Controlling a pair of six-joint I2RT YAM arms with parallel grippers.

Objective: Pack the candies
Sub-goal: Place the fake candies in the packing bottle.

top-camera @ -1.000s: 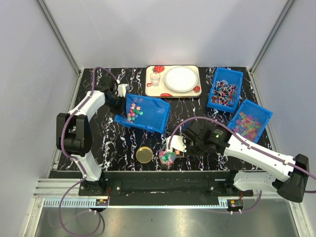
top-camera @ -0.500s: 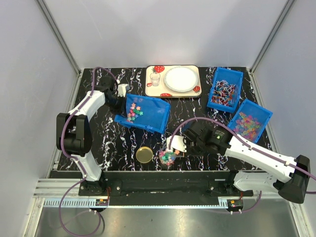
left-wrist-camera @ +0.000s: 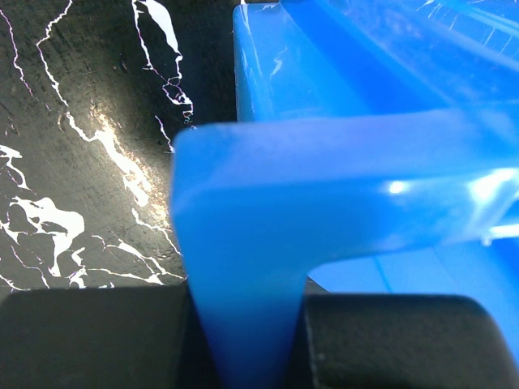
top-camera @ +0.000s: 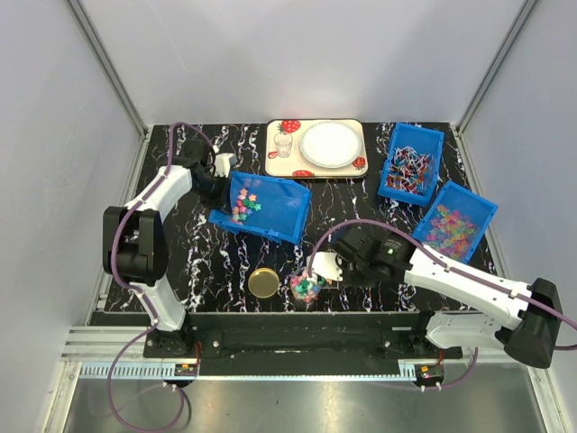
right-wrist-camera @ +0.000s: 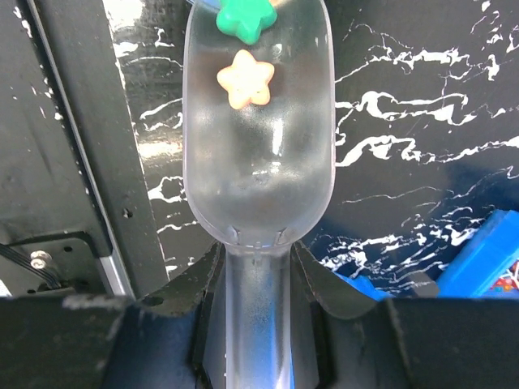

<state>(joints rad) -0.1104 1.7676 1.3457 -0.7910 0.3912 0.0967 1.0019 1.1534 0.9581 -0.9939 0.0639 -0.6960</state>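
Enclosing black white-veined tabletop (top-camera: 207,262): plain grey walls (top-camera: 297,54), metal posts (top-camera: 108,68).

Left arm (top-camera: 153,203) raised on left of blue bin (top-camera: 270,209), elbow bent, forearm reaching to bin's far-left corner. Left gripper (left-wrist-camera: 247,340) clamped tight on bin's corner rim, rim wedged between jaws. Right arm (top-camera: 460,280) stretched low, forearm running leftward on bin's near-right side. Right gripper (right-wrist-camera: 258,300) near bin's near edge, jaws closed round handle of clear scoop (right-wrist-camera: 258,146).
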